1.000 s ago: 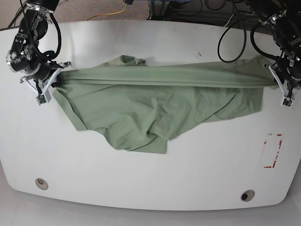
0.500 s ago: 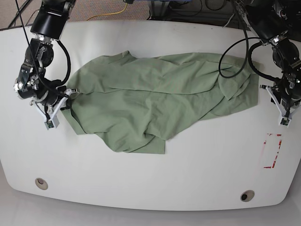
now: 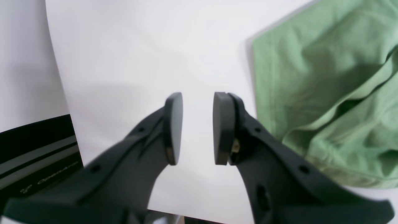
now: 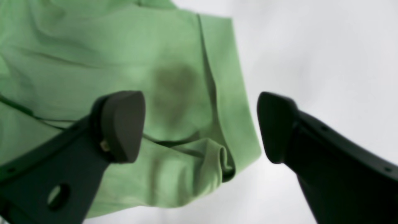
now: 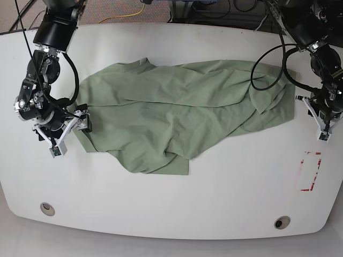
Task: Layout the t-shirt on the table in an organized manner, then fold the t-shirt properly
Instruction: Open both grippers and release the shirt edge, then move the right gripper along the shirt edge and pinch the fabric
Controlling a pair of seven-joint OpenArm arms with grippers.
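The pale green t-shirt lies loosely spread and wrinkled across the middle of the white table, with a folded-over flap at its front. My right gripper is wide open and empty at the shirt's left edge. In the right wrist view it hovers over a folded corner of the shirt. My left gripper is just off the shirt's right edge. In the left wrist view its pads stand slightly apart over bare table with nothing between them, and the shirt lies beside it.
A red tape rectangle marks the table's right side, near my left gripper. Two grommet holes sit by the front edge. Cables and dark equipment lie behind the table's back edge.
One second ago both grippers held the shirt stretched taut between them. Both have let go, the shirt has dropped flat, and both grippers have moved toward the front of the table.
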